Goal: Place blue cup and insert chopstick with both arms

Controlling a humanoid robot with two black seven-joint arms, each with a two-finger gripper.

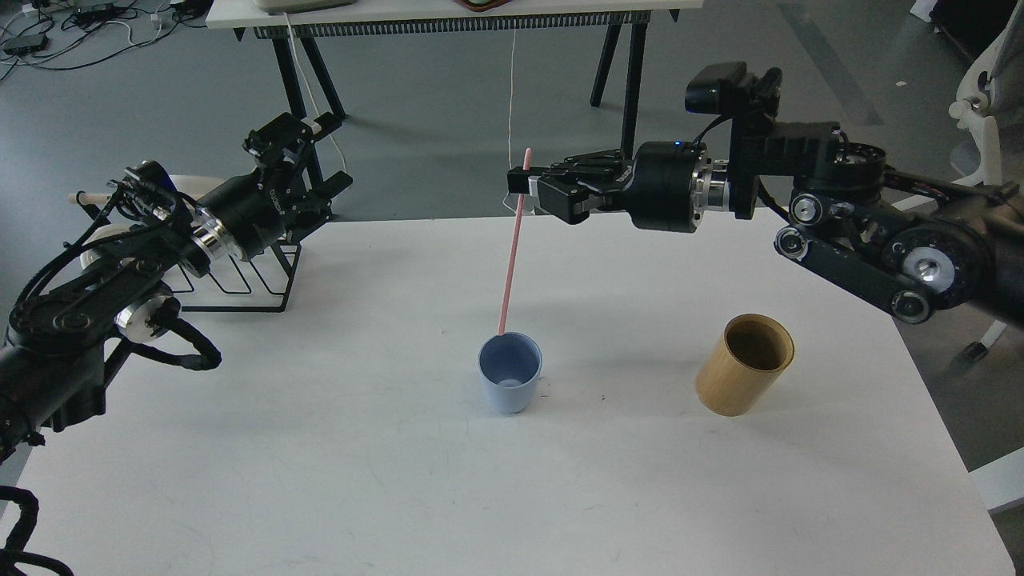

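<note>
I have one view only, from the head camera, mounted above the near edge of the white table (336, 480) and facing forward and down. It stands far enough back to take in nearly the whole tabletop, both arms entering from the side edges, and grey floor with a second table (448, 18) beyond. No second view overlaps it.

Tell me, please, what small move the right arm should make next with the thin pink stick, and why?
Probably lower it a little, then open. The right gripper is shut on the thin pink stick near its top, and the stick's lower end sits just at the back rim of the small pale blue cup, which stands upright on the white table. Whether the tip is inside yet is unclear.
</note>
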